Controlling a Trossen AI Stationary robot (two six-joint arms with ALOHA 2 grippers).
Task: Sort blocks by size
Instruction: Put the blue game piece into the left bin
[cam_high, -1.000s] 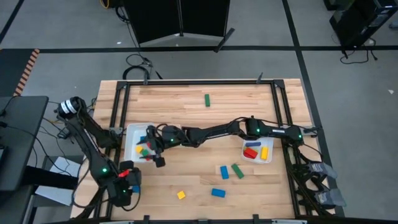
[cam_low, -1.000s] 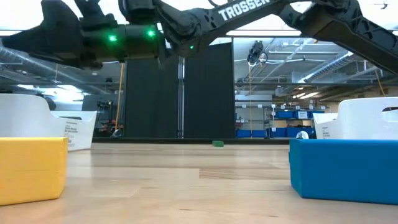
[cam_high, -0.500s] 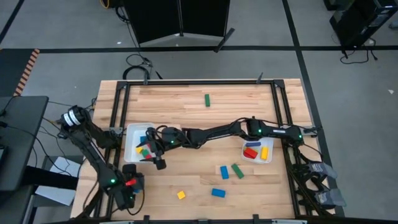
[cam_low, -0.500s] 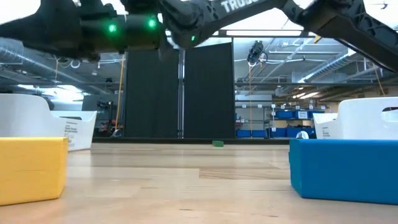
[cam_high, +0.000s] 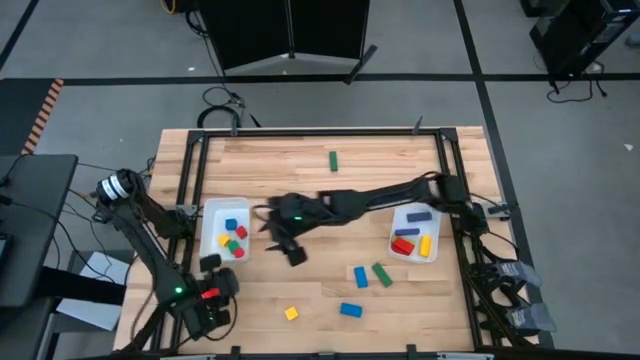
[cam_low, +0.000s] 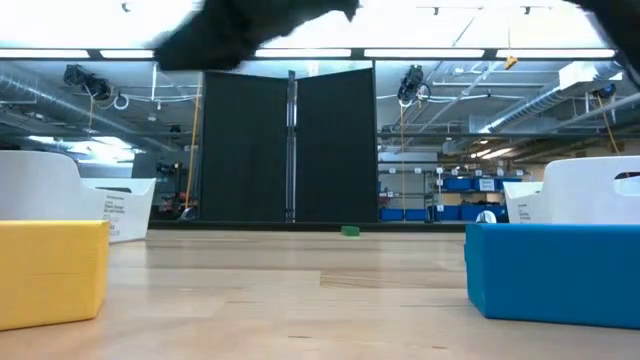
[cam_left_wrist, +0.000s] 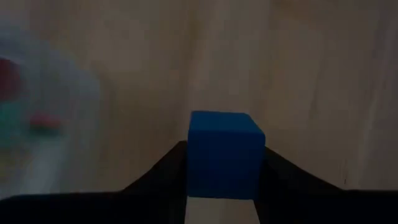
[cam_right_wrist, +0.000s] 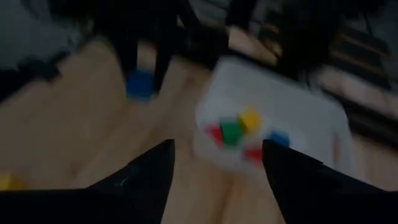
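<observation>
My left gripper (cam_high: 210, 264) is near the table's front left, just in front of the left white bin (cam_high: 206, 232). It is shut on a small blue cube (cam_left_wrist: 225, 152), which also shows in the right wrist view (cam_right_wrist: 140, 84). The left bin holds small cubes: blue, red, yellow and green. My right gripper (cam_high: 288, 251) is open and empty, to the right of that bin. The right white bin (cam_high: 434, 246) holds longer red, yellow and blue bars. A blue bar (cam_high: 360, 277), a green bar (cam_high: 382, 274), a blue block (cam_high: 350, 310) and a yellow cube (cam_high: 291, 313) lie loose on the table. My left gripper pinches the blue cube by two opposite sides (cam_left_wrist: 194, 155) between its two fingers. The fingers come from above, pointing down. Whether the cube is clear of the table, I cannot tell.
A green bar (cam_high: 333, 160) lies alone near the table's far edge. In the low view the yellow cube (cam_low: 50, 270) and the blue block (cam_low: 555, 270) stand close in front. A black frame rail (cam_high: 320, 132) runs round the table.
My right gripper has drawn away from over the left bin toward the table's right. My left gripper has gone with the blue cube from the near edge toward the left bin.
</observation>
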